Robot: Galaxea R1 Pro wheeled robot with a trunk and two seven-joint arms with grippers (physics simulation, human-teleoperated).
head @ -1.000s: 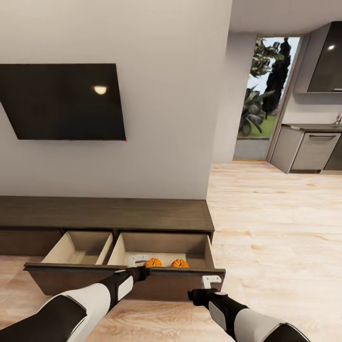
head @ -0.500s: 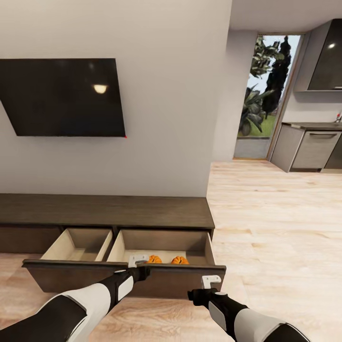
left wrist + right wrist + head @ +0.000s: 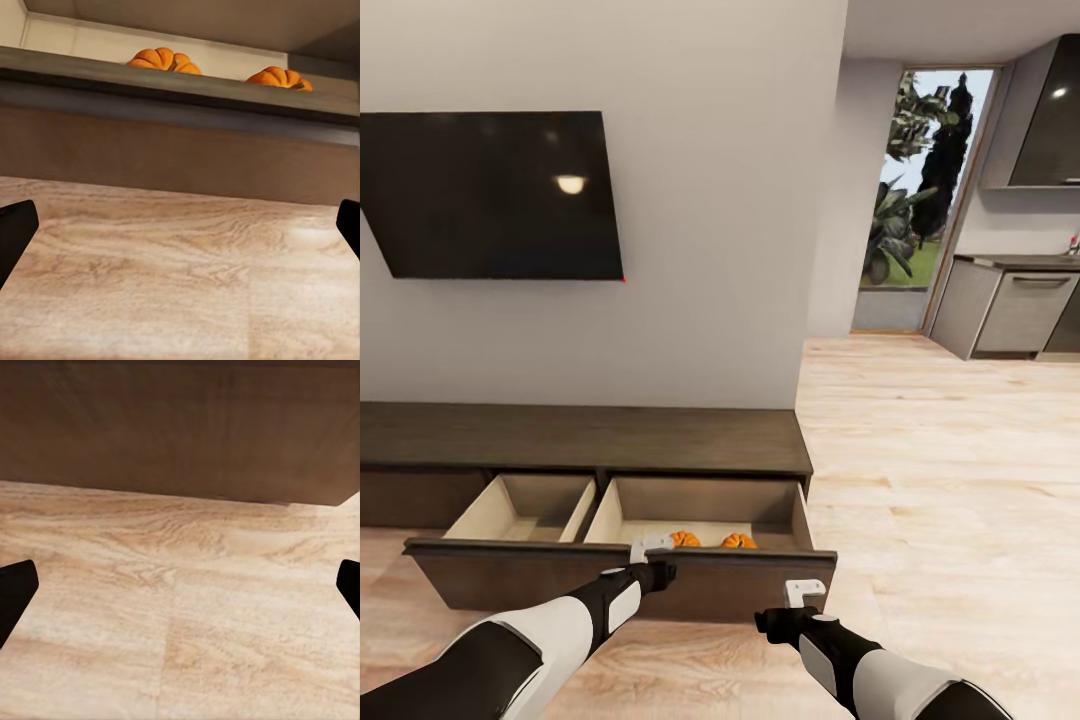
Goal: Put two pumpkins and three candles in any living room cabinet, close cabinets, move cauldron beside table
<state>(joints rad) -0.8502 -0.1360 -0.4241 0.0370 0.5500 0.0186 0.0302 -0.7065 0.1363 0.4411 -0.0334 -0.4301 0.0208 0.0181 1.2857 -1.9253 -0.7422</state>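
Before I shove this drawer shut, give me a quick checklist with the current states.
1. Both pumpkins inside the open drawer of the cabinet: ok.
2. Candles in the cabinet: cannot tell, none seen in the drawer's visible part.
3. Left claw empty and open: ok.
4. Right claw empty and open: ok.
5. Left claw at the drawer front, ready to push: ok.
6. All cabinet drawers closed: not ok, this one stands pulled out.
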